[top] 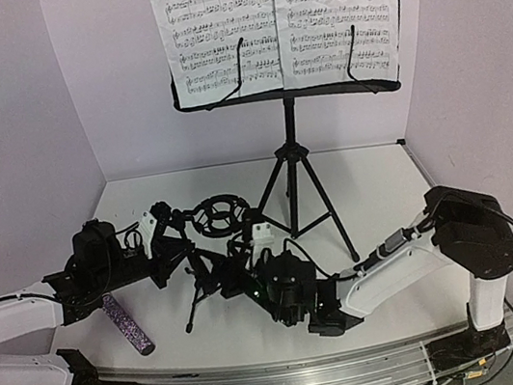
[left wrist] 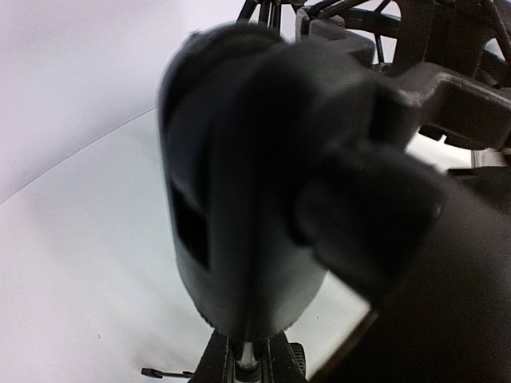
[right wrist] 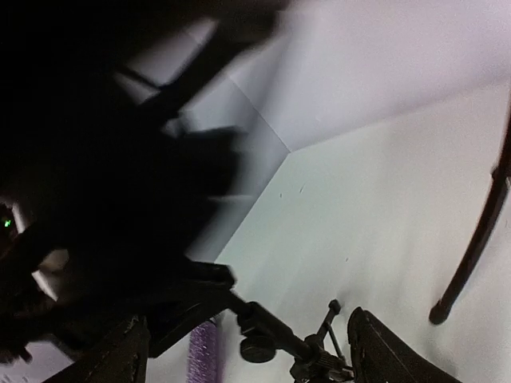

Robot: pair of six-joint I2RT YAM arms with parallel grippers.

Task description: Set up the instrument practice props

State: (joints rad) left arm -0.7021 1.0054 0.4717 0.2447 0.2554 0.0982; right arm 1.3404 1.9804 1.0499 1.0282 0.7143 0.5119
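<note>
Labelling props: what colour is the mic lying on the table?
Purple, glittery microphone; the top external view shows it best.

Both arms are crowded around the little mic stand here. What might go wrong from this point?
1. The right gripper stands open astride the mic stand; with only the shut left gripper holding it, the stand may tip.
2. The purple microphone lies loose below the left arm, near the table's front edge; a sweep might roll it off.
3. The right arm lies close to a music stand leg and might nudge it.

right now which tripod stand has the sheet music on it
The tall music stand at the back; the small mic stand in front holds none.
</note>
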